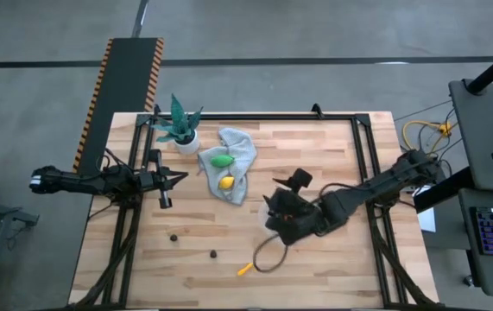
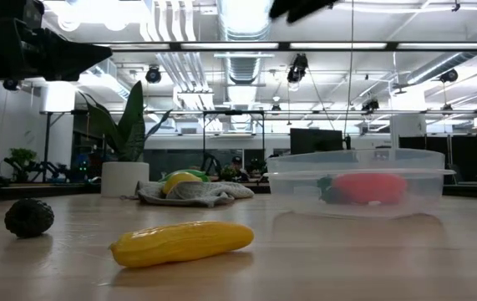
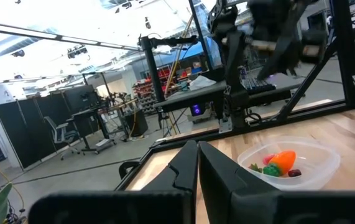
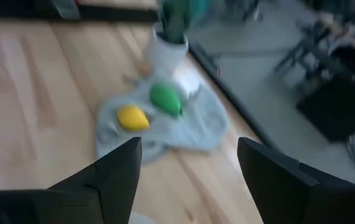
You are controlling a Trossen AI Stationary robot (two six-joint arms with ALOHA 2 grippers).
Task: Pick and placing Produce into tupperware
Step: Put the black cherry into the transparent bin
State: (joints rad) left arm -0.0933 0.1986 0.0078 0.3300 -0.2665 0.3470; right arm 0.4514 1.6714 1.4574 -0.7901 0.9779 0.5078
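I am holding my right hand (image 1: 281, 207), fingers apart and empty, above the tub (image 2: 359, 182), facing the lemon (image 4: 132, 117) and green piece (image 4: 166, 99) on the cloth (image 4: 183, 127) ahead; next I likely draw back from there. My left hand (image 1: 167, 180) is waiting, fingers together.

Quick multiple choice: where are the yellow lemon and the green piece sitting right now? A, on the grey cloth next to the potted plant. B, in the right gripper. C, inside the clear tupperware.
A: the yellow lemon and green piece both lie on the grey cloth, beside the potted plant.
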